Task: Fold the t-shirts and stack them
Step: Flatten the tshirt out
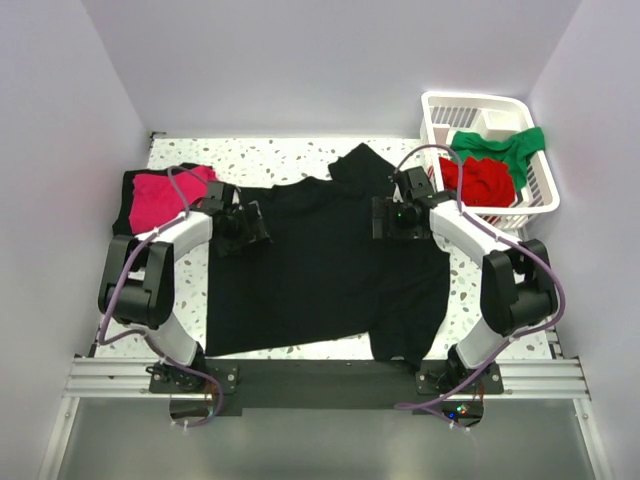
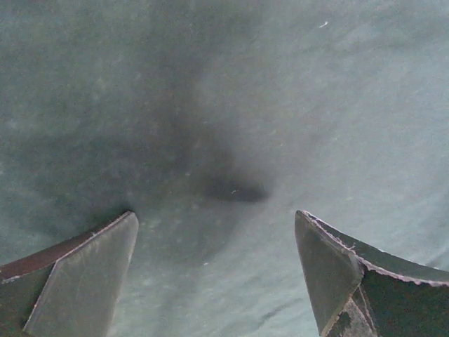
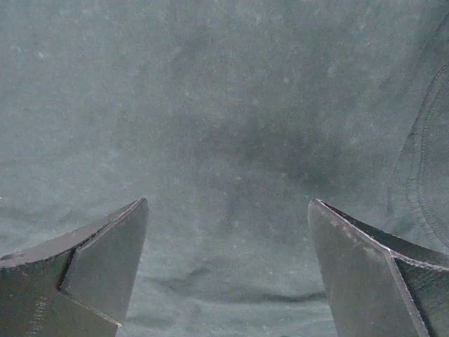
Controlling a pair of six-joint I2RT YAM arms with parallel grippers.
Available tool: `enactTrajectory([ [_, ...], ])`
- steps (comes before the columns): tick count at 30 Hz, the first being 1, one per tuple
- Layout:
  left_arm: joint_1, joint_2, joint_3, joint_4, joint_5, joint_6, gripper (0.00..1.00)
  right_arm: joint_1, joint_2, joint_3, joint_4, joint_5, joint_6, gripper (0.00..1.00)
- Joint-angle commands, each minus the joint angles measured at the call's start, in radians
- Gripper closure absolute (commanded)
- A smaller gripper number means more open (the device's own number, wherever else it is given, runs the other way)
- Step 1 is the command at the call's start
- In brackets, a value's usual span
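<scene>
A black t-shirt [image 1: 325, 265] lies spread flat across the middle of the table, one sleeve [image 1: 362, 163] pointing to the far side. My left gripper [image 1: 262, 225] hovers open over its hem end, and the left wrist view shows only dark cloth [image 2: 224, 140] between the wide-apart fingers [image 2: 84, 270]. My right gripper [image 1: 378, 217] stands open over the shirt's upper right, cloth [image 3: 224, 140] filling its view, with a seam [image 3: 421, 175] at the right. A folded magenta-pink t-shirt [image 1: 160, 197] rests on a black one [image 1: 130, 185] at the left. Red [image 1: 480, 180] and green [image 1: 500, 145] t-shirts lie in the basket.
The white slatted basket [image 1: 445, 108] stands at the far right corner. White walls close in the left, far and right sides. The speckled tabletop [image 1: 280, 155] shows beyond the shirt. An aluminium rail [image 1: 110, 378] carries both arm bases at the near edge.
</scene>
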Motion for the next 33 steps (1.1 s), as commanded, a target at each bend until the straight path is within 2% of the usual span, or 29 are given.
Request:
enactTrajectory([
  [1,0.000,0.041,0.032,0.077,0.023,0.011,0.00,-0.003,-0.035,-0.009,0.041,-0.009,0.028,0.01],
  [8,0.000,0.155,0.085,0.080,0.018,0.033,0.00,-0.005,0.090,0.005,0.039,-0.044,0.042,0.01],
  [15,0.000,0.264,0.222,0.042,-0.001,0.059,0.00,-0.008,0.218,0.094,0.010,-0.052,0.045,0.02],
  [26,0.000,0.503,0.570,-0.061,-0.051,0.093,0.00,-0.023,0.432,0.390,-0.133,0.039,0.063,0.02],
  [33,0.000,0.549,0.665,-0.049,-0.046,0.102,0.00,-0.034,0.528,0.558,-0.211,0.060,0.063,0.02],
])
